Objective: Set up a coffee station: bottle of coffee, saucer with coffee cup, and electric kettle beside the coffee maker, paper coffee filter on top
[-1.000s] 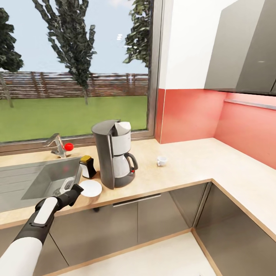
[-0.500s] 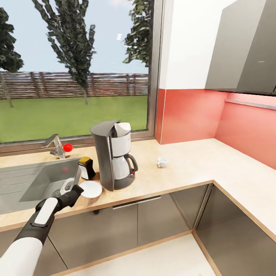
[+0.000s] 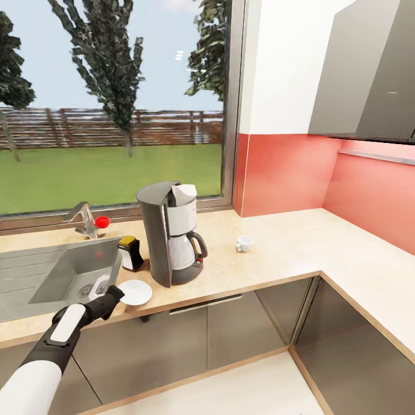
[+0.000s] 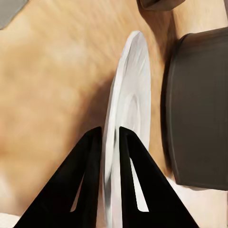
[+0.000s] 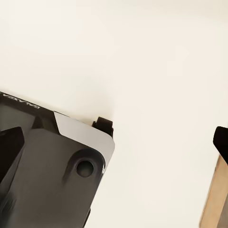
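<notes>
The dark grey coffee maker [image 3: 170, 233] stands on the kitchen countertop [image 3: 276, 253], and the white paper coffee filter [image 3: 185, 191] sits on top of it. Just left of it is the bottle of coffee [image 3: 130, 252]. The white saucer [image 3: 134, 292] lies in front of the bottle near the counter's front edge. My left gripper [image 3: 115, 294] is shut on its rim. In the left wrist view the black fingers [image 4: 90, 180] pinch the saucer [image 4: 130, 104] beside the machine's base [image 4: 199, 104]. The coffee cup [image 3: 244, 242] rests to the machine's right. The electric kettle is out of view.
A steel sink [image 3: 63, 271] with a faucet [image 3: 86, 219] lies left of the bottle. The counter turns a corner at right under grey wall cabinets [image 3: 369, 75]. A window [image 3: 115, 104] is behind. The right wrist view has my dark base [image 5: 47, 180] over pale floor.
My left gripper has drawn back toward the counter's front edge, and the saucer has slid with it. The view shifted slightly at first.
</notes>
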Robot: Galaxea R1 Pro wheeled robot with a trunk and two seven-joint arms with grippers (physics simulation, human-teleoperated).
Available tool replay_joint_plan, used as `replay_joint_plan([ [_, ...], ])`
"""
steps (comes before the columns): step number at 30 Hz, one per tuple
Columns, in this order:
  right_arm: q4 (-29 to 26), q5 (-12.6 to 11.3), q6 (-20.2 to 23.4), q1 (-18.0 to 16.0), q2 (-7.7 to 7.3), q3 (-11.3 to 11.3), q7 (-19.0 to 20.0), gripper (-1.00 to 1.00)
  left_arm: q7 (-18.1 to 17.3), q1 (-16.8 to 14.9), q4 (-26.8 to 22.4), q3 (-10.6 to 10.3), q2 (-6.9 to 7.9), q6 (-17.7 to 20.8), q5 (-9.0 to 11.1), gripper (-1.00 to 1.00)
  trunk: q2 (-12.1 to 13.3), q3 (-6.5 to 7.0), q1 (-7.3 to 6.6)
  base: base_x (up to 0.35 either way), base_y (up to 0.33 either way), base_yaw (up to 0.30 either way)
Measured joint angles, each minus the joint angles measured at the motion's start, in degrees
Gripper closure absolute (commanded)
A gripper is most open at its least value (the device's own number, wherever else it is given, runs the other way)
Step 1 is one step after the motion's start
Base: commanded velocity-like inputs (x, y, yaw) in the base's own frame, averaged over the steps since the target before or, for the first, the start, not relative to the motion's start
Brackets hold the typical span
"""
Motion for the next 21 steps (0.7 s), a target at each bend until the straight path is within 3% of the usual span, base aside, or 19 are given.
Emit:
replay_joint_plan([
  [21,0.00,0.00,0.03,0.09,0.00,0.00,0.02,-1.00,-0.16,0.12,0.17,-0.15,0.13,-0.19,0.43,1.00,-0.02,0.00,-0.01,0.071,0.000,0.000],
])
